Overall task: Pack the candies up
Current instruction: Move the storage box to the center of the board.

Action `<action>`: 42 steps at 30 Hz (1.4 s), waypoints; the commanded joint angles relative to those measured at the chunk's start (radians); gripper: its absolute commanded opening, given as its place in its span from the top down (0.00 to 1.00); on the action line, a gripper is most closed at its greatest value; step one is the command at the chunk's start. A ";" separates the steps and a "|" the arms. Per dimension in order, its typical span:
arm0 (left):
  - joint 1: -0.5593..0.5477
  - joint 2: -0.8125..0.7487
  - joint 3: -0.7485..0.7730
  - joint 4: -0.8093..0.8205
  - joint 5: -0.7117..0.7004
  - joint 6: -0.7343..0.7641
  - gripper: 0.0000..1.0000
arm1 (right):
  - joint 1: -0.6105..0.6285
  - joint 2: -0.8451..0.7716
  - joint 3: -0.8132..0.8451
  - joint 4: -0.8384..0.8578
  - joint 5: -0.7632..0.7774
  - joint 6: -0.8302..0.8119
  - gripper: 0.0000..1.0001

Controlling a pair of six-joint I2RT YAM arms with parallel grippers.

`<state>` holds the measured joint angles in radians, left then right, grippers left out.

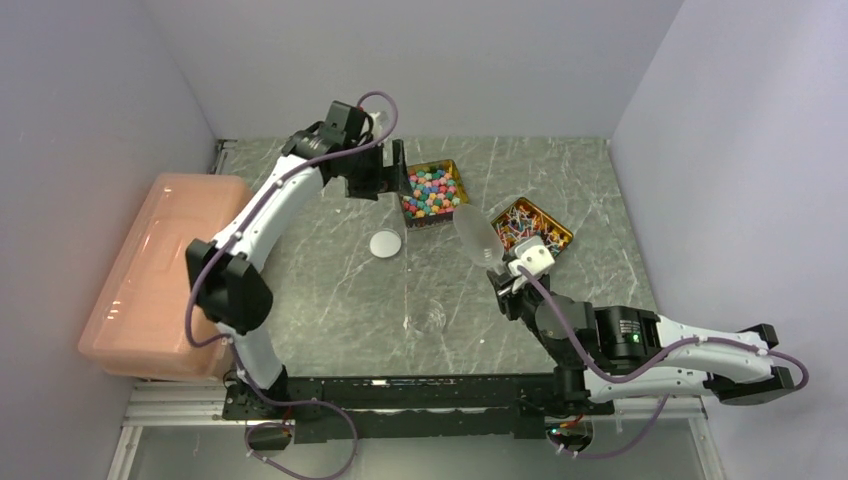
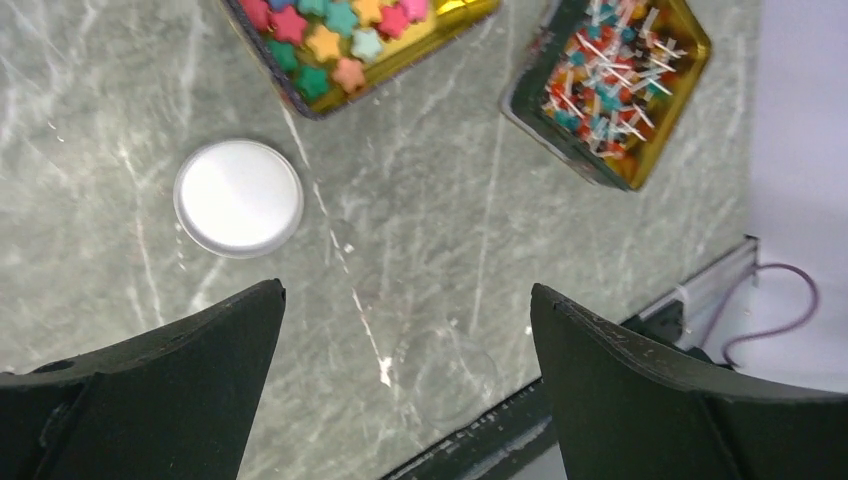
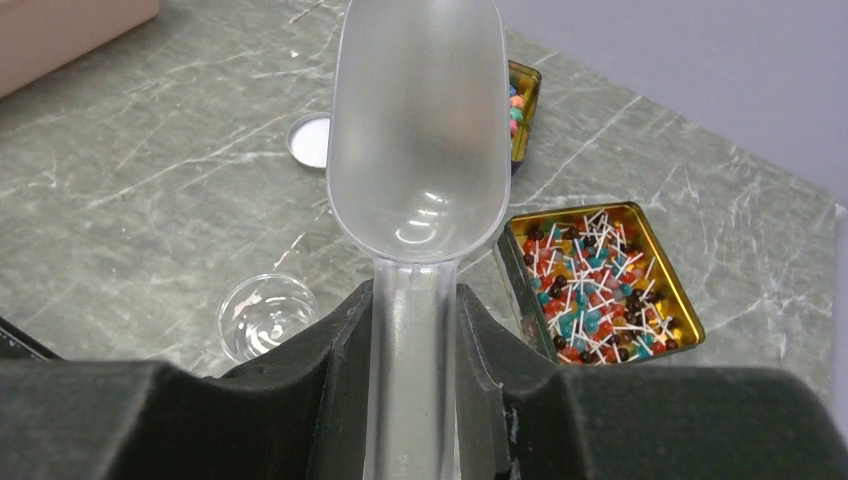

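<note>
The left gripper (image 2: 405, 300) hangs spread wide above the grey marbled table (image 2: 450, 220). The right gripper (image 3: 415, 310) pinches a clear plastic scoop (image 3: 420, 130) by its handle. At upper centre, multicoloured star candies (image 1: 430, 193) fill a square gold tin (image 1: 452, 164).

The widest bare stretch of tabletop (image 1: 330, 300) runs from the pink storage box (image 1: 160, 275) at the left edge to the clear jar (image 1: 432, 318), with the white lid (image 1: 386, 243) behind it. The star-candy tin (image 1: 432, 193) and stick-candy tin (image 1: 535, 228) stand close together. The clear scoop (image 1: 474, 236), gripped in the right claw (image 1: 508, 278), hangs over the gap between them. The left claw (image 1: 385, 182), spread wide, crowds the star-candy tin's left side. The back wall (image 1: 420, 60) and right wall (image 1: 740, 150) close off the far edges.
</note>
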<state>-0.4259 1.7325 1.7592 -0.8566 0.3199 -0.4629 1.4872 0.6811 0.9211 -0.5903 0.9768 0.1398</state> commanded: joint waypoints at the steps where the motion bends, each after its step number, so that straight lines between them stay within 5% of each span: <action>1: -0.005 0.136 0.171 -0.105 -0.121 0.079 0.00 | -0.003 0.028 0.037 0.013 0.063 0.047 1.00; 10: 0.008 0.502 0.545 -0.280 -0.187 0.062 0.09 | -0.025 0.011 0.022 0.051 0.032 0.041 1.00; 15: 0.031 0.589 0.526 -0.245 -0.153 0.031 0.19 | -0.031 0.002 0.000 0.053 0.014 0.049 1.00; 30: 0.027 0.692 0.545 -0.166 -0.110 -0.026 0.28 | -0.049 0.001 -0.025 0.038 -0.022 0.059 1.00; 42: 0.021 0.711 0.532 -0.165 -0.076 -0.006 0.60 | -0.058 0.004 -0.048 0.048 -0.038 0.071 1.00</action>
<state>-0.3988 2.4344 2.2688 -1.0218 0.2211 -0.4850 1.4326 0.6868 0.8673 -0.5816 0.9394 0.1944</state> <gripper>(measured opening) 0.446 0.323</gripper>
